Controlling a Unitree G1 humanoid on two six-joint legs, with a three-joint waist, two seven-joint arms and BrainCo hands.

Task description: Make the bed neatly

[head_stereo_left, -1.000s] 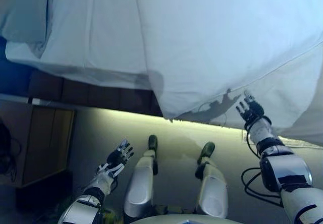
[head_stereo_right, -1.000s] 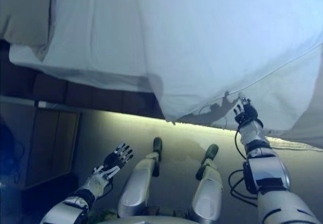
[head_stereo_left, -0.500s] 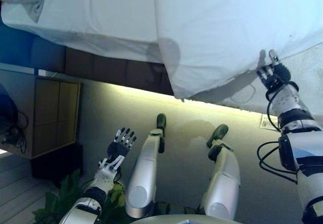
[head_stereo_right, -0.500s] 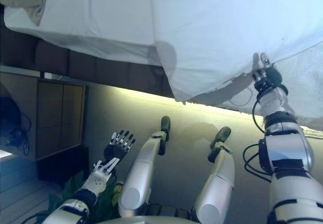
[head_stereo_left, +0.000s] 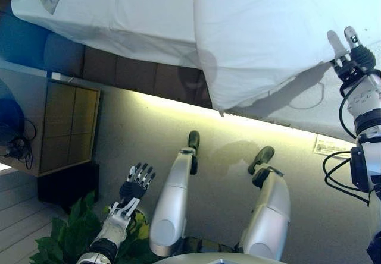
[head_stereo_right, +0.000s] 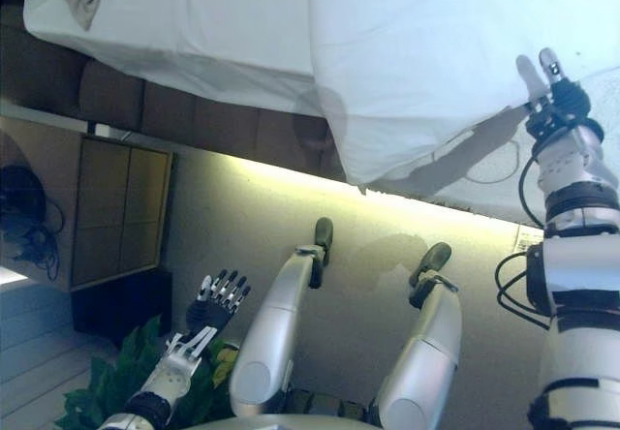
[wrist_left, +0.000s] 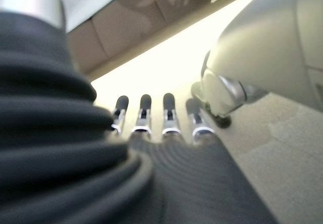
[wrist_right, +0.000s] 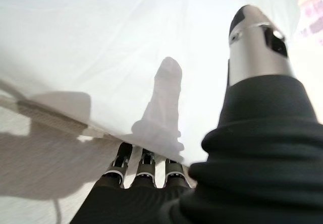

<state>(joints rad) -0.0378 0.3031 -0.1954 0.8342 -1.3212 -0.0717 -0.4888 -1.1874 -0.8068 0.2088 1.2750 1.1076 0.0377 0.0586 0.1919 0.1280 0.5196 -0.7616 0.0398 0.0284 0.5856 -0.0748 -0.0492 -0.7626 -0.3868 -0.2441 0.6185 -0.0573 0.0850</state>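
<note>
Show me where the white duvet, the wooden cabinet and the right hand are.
white duvet (head_stereo_left: pixel 280 32), left eye view, on its flat top.
wooden cabinet (head_stereo_left: pixel 65 127), left eye view, on its panelled door.
right hand (head_stereo_left: pixel 356 59), left eye view, on its dark cover.

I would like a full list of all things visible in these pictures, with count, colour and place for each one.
White fabric duvet: one, white, spread over the bed, one corner hanging over the bed's edge above the floor.
White bed sheet: one, white, on the mattress to the left of the duvet.
Dark brown bed base: one, dark brown, under the mattress.
Wooden bedside cabinet: one, light brown, on the left by the bed.
Green leafy plant: one, green, bottom left on the floor.
Beige carpet floor: one, beige, below the bed.
Left hand: one, low above the floor, fingers straight, holding nothing.
Right hand: one, at the duvet's lower edge, its fingers slipped under the cloth.
</note>
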